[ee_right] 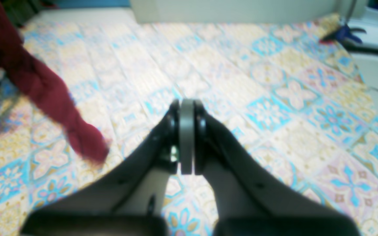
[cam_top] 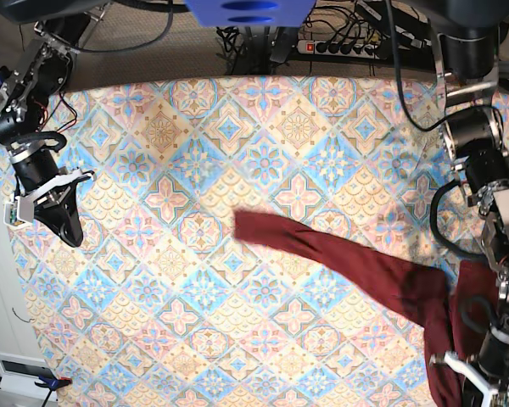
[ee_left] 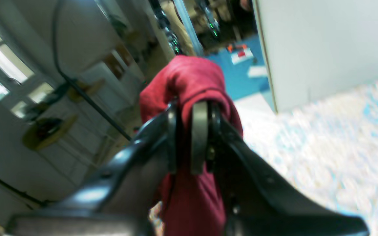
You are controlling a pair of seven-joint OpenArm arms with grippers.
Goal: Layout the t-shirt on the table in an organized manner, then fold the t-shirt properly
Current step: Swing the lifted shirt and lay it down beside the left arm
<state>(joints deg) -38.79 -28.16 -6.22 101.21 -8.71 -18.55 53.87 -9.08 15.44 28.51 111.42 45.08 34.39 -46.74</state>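
The left gripper (ee_left: 190,137) pinches a bunched fold of the dark maroon-red, thin-fabric long-sleeved t-shirt (cam_top: 356,267), lifting it at the near right edge of the pastel diamond-tiled cloth table (cam_top: 237,127). One sleeve trails diagonally toward the table's centre. The right gripper (ee_right: 186,137), jaws pressed together and empty, hovers well apart at the far left; the sleeve end is probably its nearest reachable part.
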